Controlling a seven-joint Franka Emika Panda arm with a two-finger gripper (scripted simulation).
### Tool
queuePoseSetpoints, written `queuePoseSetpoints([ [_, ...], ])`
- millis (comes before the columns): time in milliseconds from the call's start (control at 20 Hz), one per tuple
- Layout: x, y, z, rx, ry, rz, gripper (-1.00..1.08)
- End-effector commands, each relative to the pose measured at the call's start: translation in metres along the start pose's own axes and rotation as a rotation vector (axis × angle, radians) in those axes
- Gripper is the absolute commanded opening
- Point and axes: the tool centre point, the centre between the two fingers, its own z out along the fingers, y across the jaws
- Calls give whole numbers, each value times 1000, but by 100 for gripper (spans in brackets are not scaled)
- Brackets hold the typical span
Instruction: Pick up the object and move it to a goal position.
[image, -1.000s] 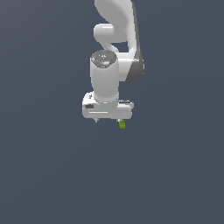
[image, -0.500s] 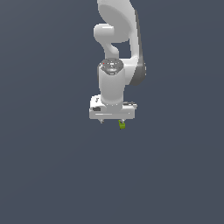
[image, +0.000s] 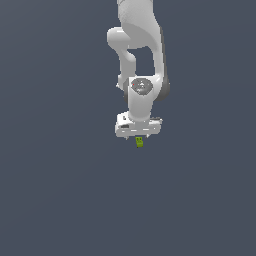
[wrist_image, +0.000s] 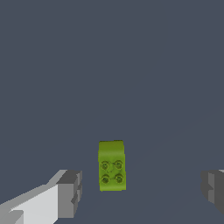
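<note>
Surroundings are very plain: I see only one flat dark grey-blue surface that fills both views, with no edge, wall or other thing on it. I cannot tell if it is a bench or a floor.

From the exterior view I see the white arm coming down from the top, with the gripper pointing downward. The object, a tiny lime-green block, shows just under the gripper body.

In the wrist view the object lies on the grey surface between the two fingertips, with open space on both sides. It touches neither of them. Its top face has four small dark round marks in a square. The jaws stand wide apart and hold nothing. Between the fingertips and the block I see only bare surface.
</note>
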Motion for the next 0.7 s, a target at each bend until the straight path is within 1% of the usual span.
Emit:
queuePoseSetpoints([
  [0, -10, -9, 10, 0, -2, -20, 100],
  [300, -23, -19, 22, 0, -6, -44, 100],
  [650, -23, -19, 27, 1, -7, -44, 100],
])
